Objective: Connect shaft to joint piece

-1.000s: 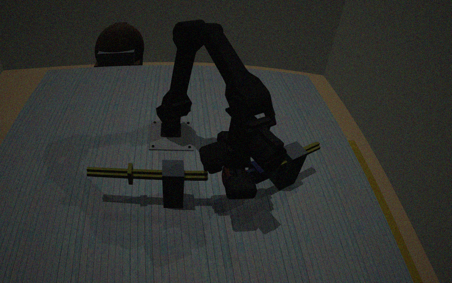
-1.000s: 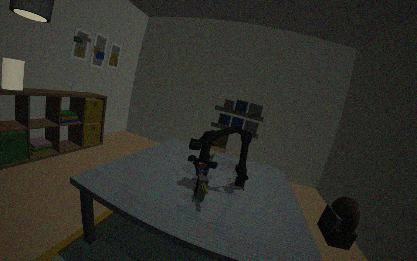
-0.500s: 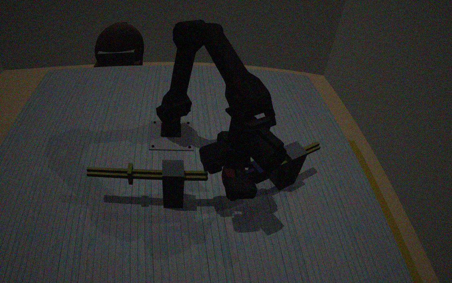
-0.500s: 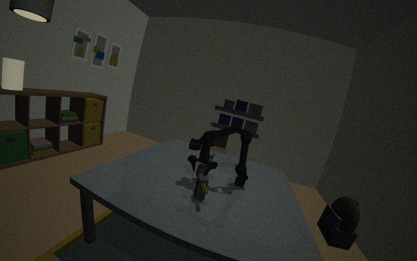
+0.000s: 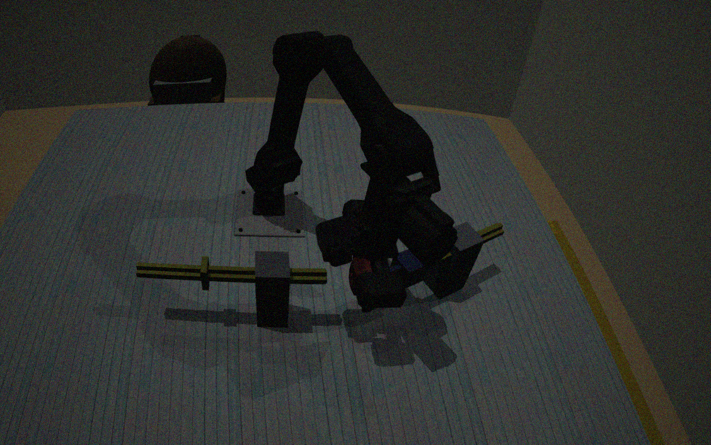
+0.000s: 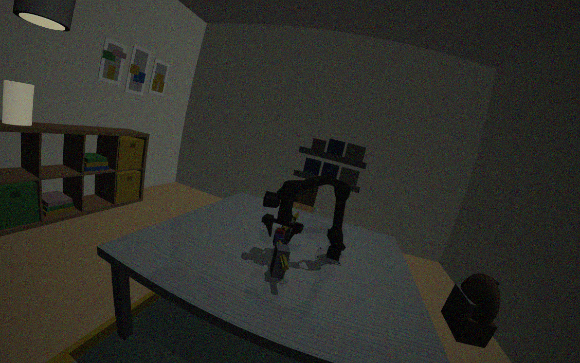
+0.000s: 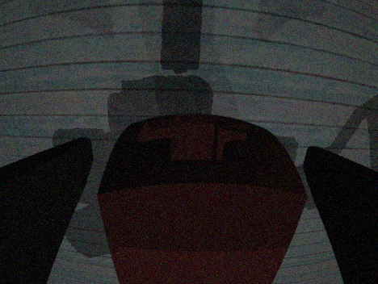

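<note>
The red square joint piece [image 5: 360, 266] [image 7: 204, 232] sits at the end of the fixed shaft, whose yellow far end [image 5: 492, 231] sticks out of its dark block [image 5: 461, 265]. My gripper [image 5: 380, 278] [image 6: 282, 231] [image 7: 201, 152] is open. Its dark fingers stand on either side of the joint piece with gaps showing in the wrist view. The second yellow shaft [image 5: 231, 272] lies in its grey-topped block [image 5: 272, 294] [image 6: 277, 263], with a collar [image 5: 204, 272] on its left part. Its right end stops short of the joint piece.
The arm's base plate [image 5: 267, 226] lies behind the second block. A dark domed object [image 5: 186, 70] [image 6: 474, 308] stands on the floor beyond the table's [image 5: 157, 367] far edge. A yellow strip [image 5: 602, 314] runs along the floor at the right.
</note>
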You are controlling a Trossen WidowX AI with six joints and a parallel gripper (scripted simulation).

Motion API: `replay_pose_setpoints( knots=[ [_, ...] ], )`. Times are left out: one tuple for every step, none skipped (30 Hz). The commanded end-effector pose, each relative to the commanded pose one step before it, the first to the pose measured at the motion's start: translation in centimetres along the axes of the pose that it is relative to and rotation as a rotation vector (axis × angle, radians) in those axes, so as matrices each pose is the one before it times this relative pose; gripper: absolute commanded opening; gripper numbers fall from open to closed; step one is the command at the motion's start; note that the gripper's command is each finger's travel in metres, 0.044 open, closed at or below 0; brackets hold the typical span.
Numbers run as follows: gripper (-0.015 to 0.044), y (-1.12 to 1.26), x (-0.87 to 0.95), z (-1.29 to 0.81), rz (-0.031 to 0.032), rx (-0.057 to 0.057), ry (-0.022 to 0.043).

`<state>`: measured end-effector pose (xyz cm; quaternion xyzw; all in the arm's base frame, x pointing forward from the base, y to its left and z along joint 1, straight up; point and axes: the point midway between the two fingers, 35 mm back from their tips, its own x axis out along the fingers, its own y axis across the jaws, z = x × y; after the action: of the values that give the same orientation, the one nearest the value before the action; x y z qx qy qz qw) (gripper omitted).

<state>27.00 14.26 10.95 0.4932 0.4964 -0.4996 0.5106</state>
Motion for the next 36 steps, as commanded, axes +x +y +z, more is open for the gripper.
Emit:
replay_pose_setpoints(
  knots=[
    [0.044,0.158,-1.858,-0.184,0.01459,-0.0038,-0.04925],
    [0.044,0.0,0.0,0.0,0.0,0.0,0.0],
    [0.044,0.0,0.0,0.0,0.0,0.0,0.0],
    [0.044,-0.01,0.033,0.021,0.00041,-0.0002,0.00011],
    [0.044,0.0,0.0,0.0,0.0,0.0,0.0],
    [0.044,0.0,0.0,0.0,0.0,0.0,0.0],
    [0.044,0.0,0.0,0.0,0.0,0.0,0.0],
    [0.044,0.008,-0.045,0.0,0.00056,-0.0033,0.00049],
    [0.044,0.024,-0.135,-0.001,0.00168,-0.01,0.00146],
    [0.044,0.039,-0.224,0.0,0.00283,-0.0166,0.0024],
    [0.044,0.052,-0.314,0.001,0.00404,-0.0233,0.00327],
    [0.044,0.064,-0.404,0.004,0.00529,-0.0299,0.00405],
    [0.044,0.066,-0.445,0.008,0.00597,-0.0329,0.00425],
    [0.044,0.061,-0.447,0.012,0.00613,-0.033,0.00405],
    [0.044,0.057,-0.447,0.015,0.00626,-0.033,0.00383],
    [0.044,0.052,-0.447,0.02,0.00635,-0.033,0.00344],
    [0.044,0.047,-0.448,0.022,0.00647,-0.033,0.00321],
    [0.044,0.042,-0.448,0.024,0.00657,-0.033,0.00298],
    [0.044,0.037,-0.448,0.026,0.00667,-0.033,0.00274],
    [0.044,0.032,-0.448,0.028,0.00676,-0.0331,0.00251],
    [0.044,0.027,-0.448,0.029,0.00684,-0.0331,0.00226],
    [0.044,0.021,-0.448,0.029,0.00691,-0.0331,0.00202],
    [0.044,0.016,-0.448,0.03,0.00697,-0.0331,0.00178],
    [0.044,0.009,-0.447,0.026,0.00688,-0.0331,0.00158],
    [0.044,0.004,-0.448,0.026,0.00693,-0.0332,0.00134],
    [0.044,-0.001,-0.447,0.025,0.00697,-0.0332,0.00109],
    [0.044,-0.006,-0.447,0.024,0.00699,-0.0332,0.00085],
    [0.044,-0.011,-0.447,0.023,0.00701,-0.0332,0.0006],
    [0.044,-0.016,-0.446,0.021,0.00703,-0.0332,0.00036],
    [0.044,-0.021,-0.446,0.019,0.00703,-0.0332,0.00011],
    [0.044,-0.025,-0.446,0.017,0.00702,-0.0332,-0.00013],
    [0.044,-0.03,-0.445,0.014,0.007,-0.0332,-0.00038],
    [0.044,-0.034,-0.445,0.012,0.00699,-0.0333,-0.00062],
    [0.044,-0.039,-0.444,0.008,0.00695,-0.0333,-0.00087],
    [0.044,-0.043,-0.443,0.005,0.00691,-0.0333,-0.00111],
    [0.044,-0.046,-0.443,0.001,0.00687,-0.0333,-0.00135]
  ],
)
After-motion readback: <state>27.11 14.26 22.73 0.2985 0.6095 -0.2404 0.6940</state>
